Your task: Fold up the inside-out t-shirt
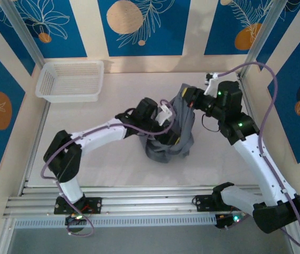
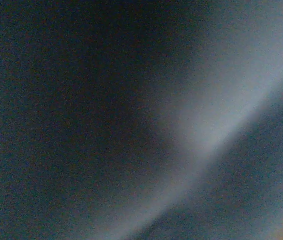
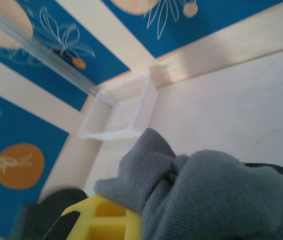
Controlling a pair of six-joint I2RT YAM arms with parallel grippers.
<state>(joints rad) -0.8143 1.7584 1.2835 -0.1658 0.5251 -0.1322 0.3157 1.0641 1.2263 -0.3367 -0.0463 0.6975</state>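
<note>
Gripping the shirt (image 1: 177, 135) with my right pincer (image 1: 184, 98), I have its jaws closed tight on a bunch of the grey cloth, just right of the middle of the overhead view. The shirt hangs from that grip as a crumpled column, its lower end heaped on the table (image 1: 113, 164) just below the frame's centre. In my right wrist view the cloth bulges across the lower right, with a folded lump of it pointing toward the upper left. The pincer's own yellow finger (image 3: 106, 222) sits at the bottom edge just left of it, touching the cloth.

My left pincer (image 1: 166, 115) is pressed into the left side of the hanging shirt, near the middle of the overhead view. Its tips are sunk in the folds, and I cannot tell how wide its jaws stand or whether they have any cloth. In my left wrist view the cloth lies dark and blurred close against the lens, with a paler band running from lower left to upper right.

The basket (image 1: 70, 80) stands in the upper left of the overhead view, well apart from the shirt.
</note>
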